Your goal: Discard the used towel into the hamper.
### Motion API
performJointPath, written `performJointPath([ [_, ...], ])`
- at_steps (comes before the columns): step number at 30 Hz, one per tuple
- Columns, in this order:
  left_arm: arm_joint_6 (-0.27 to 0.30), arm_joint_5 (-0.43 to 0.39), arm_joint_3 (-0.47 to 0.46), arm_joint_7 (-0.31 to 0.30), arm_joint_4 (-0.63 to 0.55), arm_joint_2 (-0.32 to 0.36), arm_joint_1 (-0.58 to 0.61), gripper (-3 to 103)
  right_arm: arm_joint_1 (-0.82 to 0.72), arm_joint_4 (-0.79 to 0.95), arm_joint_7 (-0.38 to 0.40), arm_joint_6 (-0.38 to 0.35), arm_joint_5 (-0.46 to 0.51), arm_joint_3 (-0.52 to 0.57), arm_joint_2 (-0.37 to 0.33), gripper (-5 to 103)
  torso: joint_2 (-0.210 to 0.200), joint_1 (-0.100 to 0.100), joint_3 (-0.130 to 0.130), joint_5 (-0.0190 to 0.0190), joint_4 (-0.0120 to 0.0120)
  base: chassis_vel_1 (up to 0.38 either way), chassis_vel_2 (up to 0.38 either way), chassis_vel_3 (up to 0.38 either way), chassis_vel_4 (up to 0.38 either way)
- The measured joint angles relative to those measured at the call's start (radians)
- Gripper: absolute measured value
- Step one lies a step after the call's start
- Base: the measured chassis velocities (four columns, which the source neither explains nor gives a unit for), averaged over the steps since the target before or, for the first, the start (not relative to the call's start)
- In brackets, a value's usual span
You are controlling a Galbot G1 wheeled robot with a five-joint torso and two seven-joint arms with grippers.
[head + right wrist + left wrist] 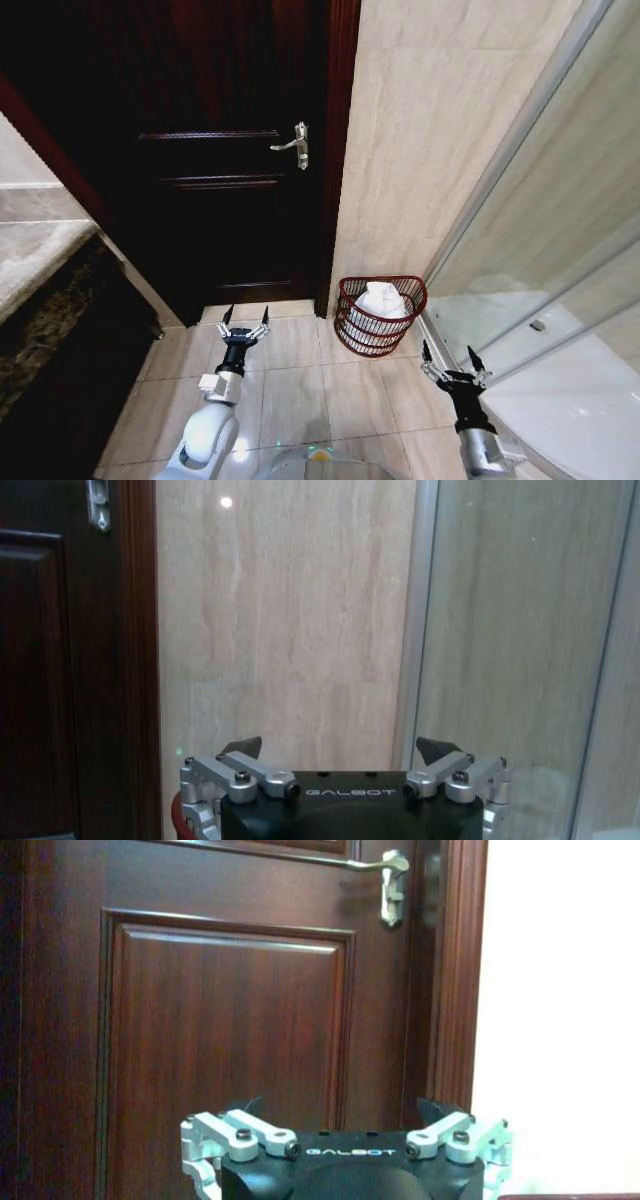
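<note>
Your hamper [381, 315] sits on the tiled floor [300, 385] at about one o'clock from the robot, tucked into the corner where the beige wall [420, 130] meets the glass shower screen [560, 230]. It is a small round reddish-brown wire basket, tapering downward, and through its open slats you see a bunched white towel [379, 300] lying inside. Your left claw [245, 324] hangs at eleven o'clock, facing the dark door [225, 150], fingers spread and empty. Your right claw [446, 360] hovers just beside the hamper, fingers also apart and empty.
</note>
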Motion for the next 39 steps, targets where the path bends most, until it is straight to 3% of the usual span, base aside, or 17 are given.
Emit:
performJointPath([
  [15,-0.052,0.041,-0.006,-0.011,-0.015,-0.013,0.053,100,-0.023,-0.009,0.033,0.038,0.030,0.004,-0.032,100,0.000,0.000,0.000,0.0000,-0.0001,0.069,-0.066,-0.060,0.067],
  [39,-0.048,0.033,0.010,-0.025,-0.036,-0.027,0.051,100,-0.036,-0.010,0.040,0.046,0.015,-0.012,-0.013,100,0.000,0.000,0.000,0.0000,0.0000,0.077,-0.082,-0.079,0.077],
])
